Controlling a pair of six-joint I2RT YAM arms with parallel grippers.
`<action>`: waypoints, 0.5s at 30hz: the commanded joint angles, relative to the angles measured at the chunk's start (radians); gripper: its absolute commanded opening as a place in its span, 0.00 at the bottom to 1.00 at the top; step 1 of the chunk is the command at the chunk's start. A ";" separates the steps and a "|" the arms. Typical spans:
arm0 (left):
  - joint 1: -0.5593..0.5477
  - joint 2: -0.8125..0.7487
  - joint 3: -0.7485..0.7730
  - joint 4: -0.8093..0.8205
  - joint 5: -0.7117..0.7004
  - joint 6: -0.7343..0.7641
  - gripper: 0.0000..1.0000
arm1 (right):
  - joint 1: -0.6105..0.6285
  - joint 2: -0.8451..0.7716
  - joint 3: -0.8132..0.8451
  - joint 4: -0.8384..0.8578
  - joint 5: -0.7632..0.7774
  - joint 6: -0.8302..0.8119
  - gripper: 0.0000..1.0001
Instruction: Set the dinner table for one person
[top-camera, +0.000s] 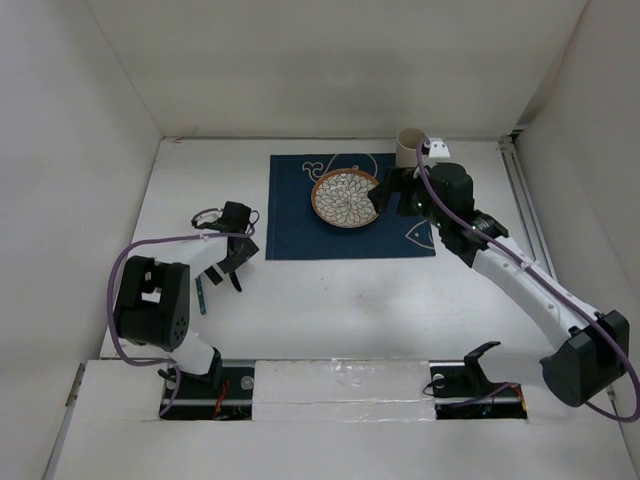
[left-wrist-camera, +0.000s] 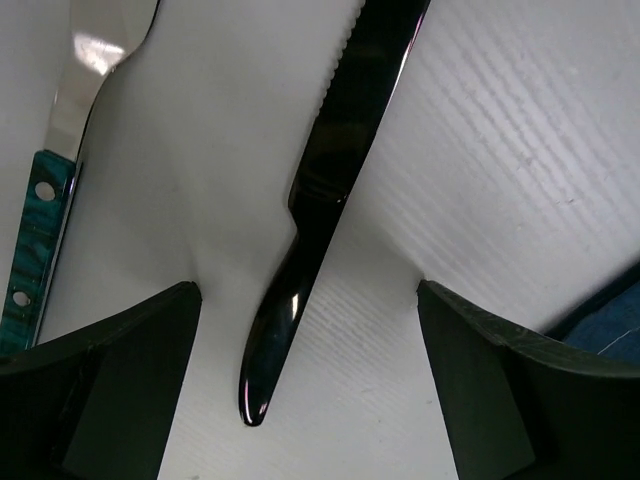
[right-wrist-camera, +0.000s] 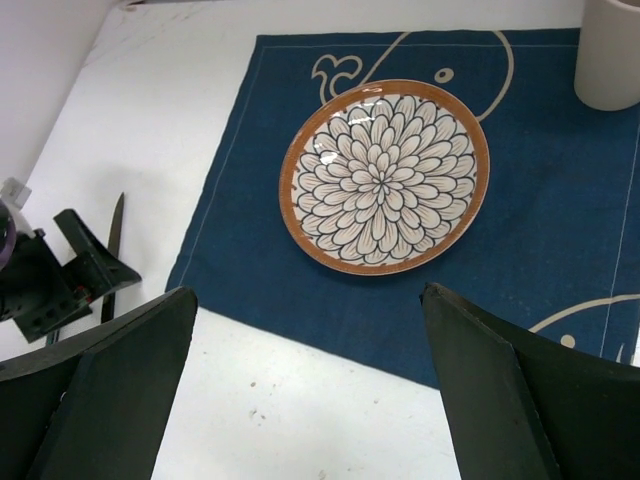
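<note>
Off to the far left of your left tool (left-wrist-camera: 305, 290) a teal-handled utensil (left-wrist-camera: 40, 230) lies flat on the white table (left-wrist-camera: 520, 130), outside the left finger and clear of it. The left tool is released, its two dark fingers standing wide apart with nothing gripped. Between them lies a dark knife (left-wrist-camera: 330, 170), flat on the table directly under the tool. Its rounded handle end is nearest the tool and its blade runs away from it, leaning a little to the right. The fingers stand one on each side of the handle, across its long axis and touching neither side, so a straight closing looks likely to catch it. A corner of the navy placemat (top-camera: 290, 215) shows just beyond the right finger. This makes the left arm much the nearer to the knife. Further right, a flower-patterned plate (right-wrist-camera: 383, 176) sits on the placemat, ahead of your right tool (right-wrist-camera: 308, 292). That tool is also released and empty, hovering above the placemat's right part. A pale cup (right-wrist-camera: 610, 55) stands at its far right.
</note>
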 joint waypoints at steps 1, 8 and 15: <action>0.007 0.046 -0.013 0.067 0.050 0.002 0.84 | 0.021 -0.005 0.025 0.065 -0.009 0.004 1.00; 0.007 0.046 -0.024 0.076 0.060 0.002 0.67 | 0.053 -0.023 0.025 0.065 0.020 0.004 1.00; 0.007 0.055 -0.024 0.086 0.080 0.011 0.31 | 0.073 -0.069 0.016 0.065 0.054 0.004 1.00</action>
